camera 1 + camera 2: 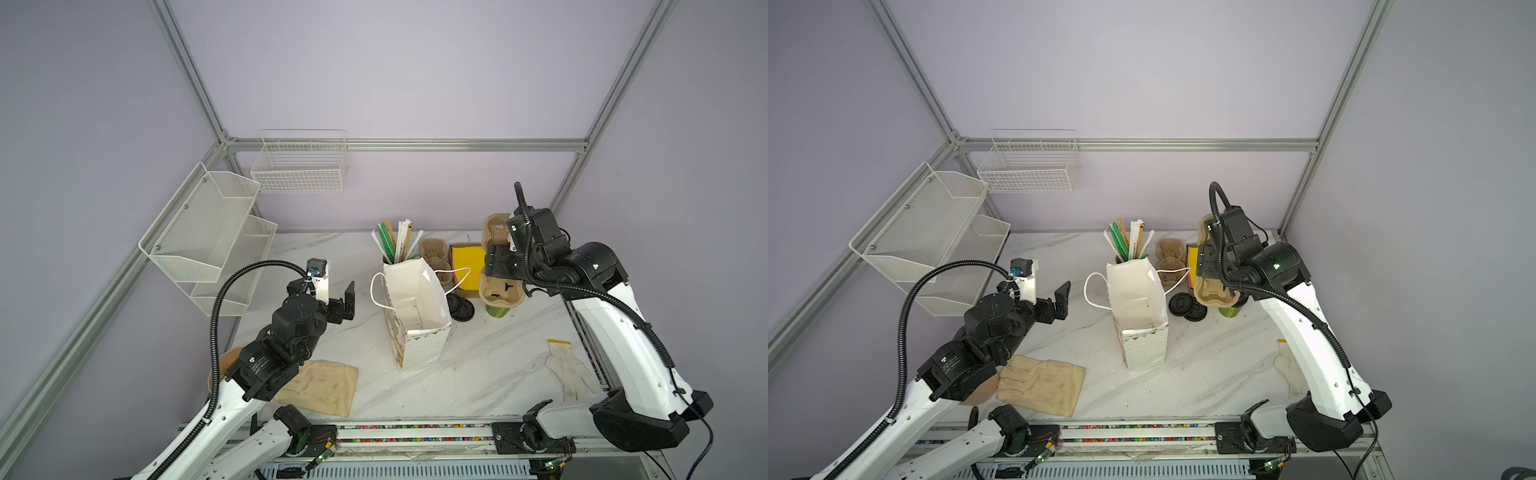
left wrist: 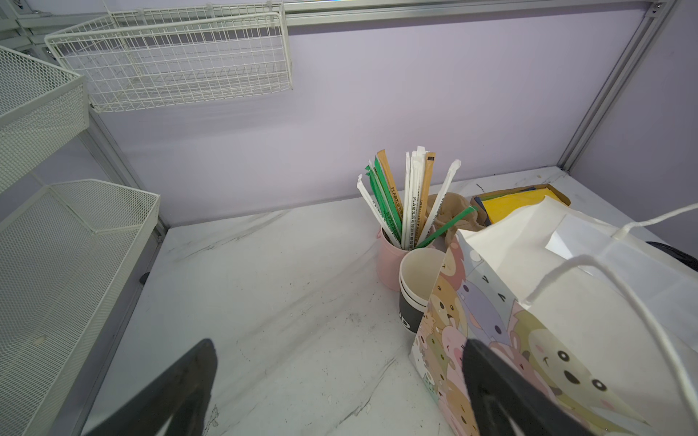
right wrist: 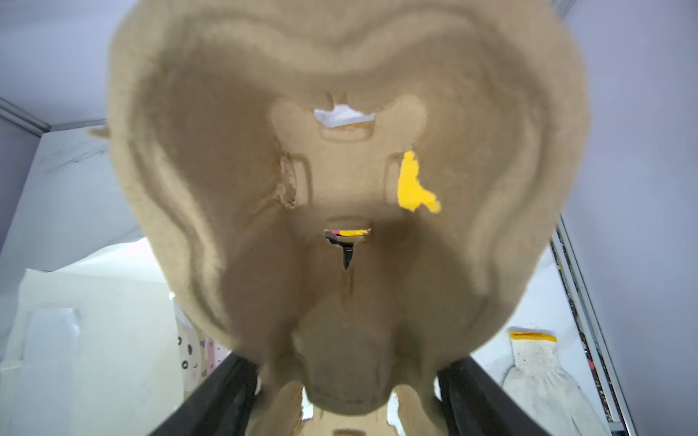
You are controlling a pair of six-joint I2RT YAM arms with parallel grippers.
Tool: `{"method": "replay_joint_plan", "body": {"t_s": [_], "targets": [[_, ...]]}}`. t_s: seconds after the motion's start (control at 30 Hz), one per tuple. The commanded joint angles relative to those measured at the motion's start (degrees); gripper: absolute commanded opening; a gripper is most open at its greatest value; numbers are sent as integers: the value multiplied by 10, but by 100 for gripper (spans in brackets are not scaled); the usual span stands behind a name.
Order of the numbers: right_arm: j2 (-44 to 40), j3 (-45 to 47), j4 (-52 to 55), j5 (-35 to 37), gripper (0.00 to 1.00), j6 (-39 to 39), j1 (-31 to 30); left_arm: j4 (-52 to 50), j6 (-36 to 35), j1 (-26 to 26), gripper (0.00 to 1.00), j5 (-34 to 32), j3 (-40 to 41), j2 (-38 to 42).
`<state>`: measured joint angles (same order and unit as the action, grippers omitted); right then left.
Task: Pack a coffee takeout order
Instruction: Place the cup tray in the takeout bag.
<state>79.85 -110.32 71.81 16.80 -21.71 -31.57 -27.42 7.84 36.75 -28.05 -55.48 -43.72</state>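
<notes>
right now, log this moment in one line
right gripper: shut on cup carrier, held above table | left gripper: open, empty | bag: upright, open

Plain lilac walls (image 1: 415,75) enclose a white marble-patterned table (image 1: 478,365), edged by aluminium rails (image 1: 415,145). A wire basket (image 1: 300,166) hangs on the back wall, mesh shelves (image 1: 208,232) on the side wall. The light is soft and even.

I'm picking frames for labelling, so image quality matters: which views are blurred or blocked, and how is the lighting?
Right wrist view: the cup carrier fills the frame, too close, soft-focused, blocking most of the scene. Left wrist view: sharp on the paper bag and straws, with wide-angle stretch at the edges. Both top views: even, diffuse light, faint shadows on the table, no strong glare.
</notes>
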Motion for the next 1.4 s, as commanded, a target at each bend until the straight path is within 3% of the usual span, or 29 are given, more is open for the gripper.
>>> {"method": "replay_joint_plan", "body": {"t_s": [0.0, 0.23, 0.6, 0.8, 1.37], "targets": [[27, -39, 13, -35, 75, 20, -3, 23, -8, -5, 100, 5, 19, 1], [76, -110, 6, -87, 75, 22, -25, 24, -8, -8, 100, 4, 20, 2], [160, -209, 30, -57, 75, -38, -165, 25, -8, -11, 100, 4, 22, 2], [178, -169, 12, -59, 75, -65, -212, 25, -8, -11, 100, 8, 22, 2], [165, 0, -59, -92, 75, -80, -219, 25, -7, -12, 100, 7, 24, 11]]}}
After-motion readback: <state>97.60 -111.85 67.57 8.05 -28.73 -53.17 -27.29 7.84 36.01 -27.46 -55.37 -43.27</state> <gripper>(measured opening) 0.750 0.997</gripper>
